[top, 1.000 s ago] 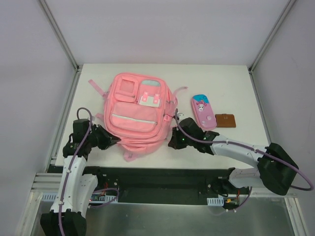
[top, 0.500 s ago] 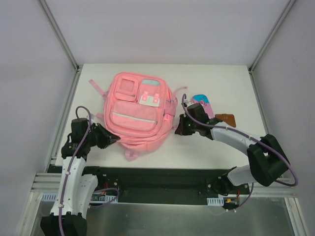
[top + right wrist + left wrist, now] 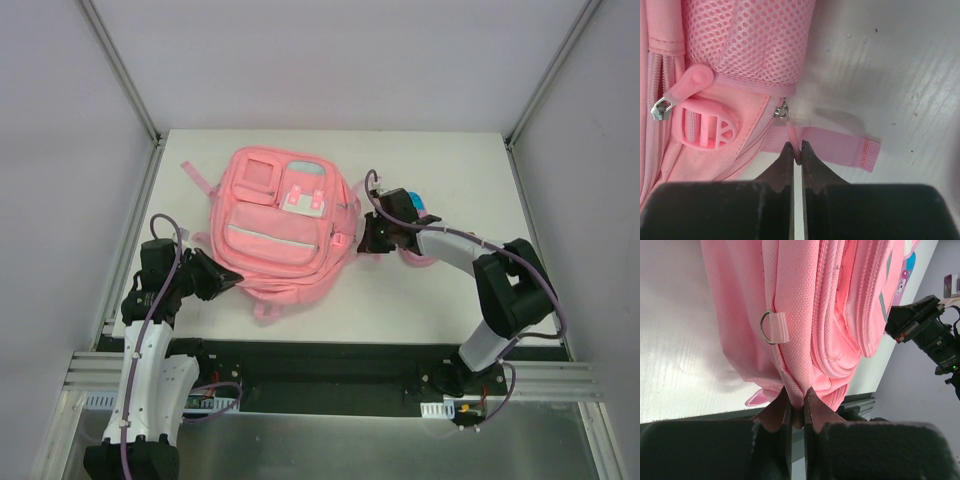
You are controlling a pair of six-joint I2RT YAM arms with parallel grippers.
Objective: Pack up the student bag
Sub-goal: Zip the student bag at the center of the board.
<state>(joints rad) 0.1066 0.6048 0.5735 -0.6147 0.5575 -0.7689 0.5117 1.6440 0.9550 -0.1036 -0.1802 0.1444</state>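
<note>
Pink student bag (image 3: 275, 225) flat on table (image 3: 430, 160), front up; contents not vis.

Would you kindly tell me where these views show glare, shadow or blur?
Top external: even, soft light, only faint shadow beside the student bag. Left wrist: glare whitens the table; the left pincer is dark and soft. Right wrist: mesh pocket crisp, right pincer blurred, a grey shadow on the table.

White table (image 3: 450, 160), kinda scuffed up close. The big pink student bag (image 3: 280, 235) lies flat on it, with a small pencil case (image 3: 419, 204) peeking out near its right side.
</note>
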